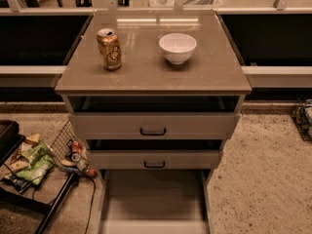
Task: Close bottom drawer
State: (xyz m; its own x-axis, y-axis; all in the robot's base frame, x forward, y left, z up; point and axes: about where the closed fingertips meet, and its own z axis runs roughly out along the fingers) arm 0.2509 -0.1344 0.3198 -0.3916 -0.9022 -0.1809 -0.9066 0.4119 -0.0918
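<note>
The bottom drawer [155, 199] stands pulled far out at the lower edge, its tray bare. The tool is out of view, so I cannot tell its state. A square, straight push on the front should seat the drawer. The middle drawer [154, 159] and top drawer [153, 126] hang ajar above. A can [109, 48] and bowl [177, 48] sit on the worktop [146, 77], and a snack basket [34, 160] lies just left.

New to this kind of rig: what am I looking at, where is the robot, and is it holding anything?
One camera looks down on a cabinet with three drawers. The robot is a wheeled base with one arm; its gripper is out of view, so nothing shows as held. On top stand a can and a white bowl. The bottom drawer, the one to shut, is pulled far out toward the camera. A wire basket of snacks sits on the floor at left.
</note>
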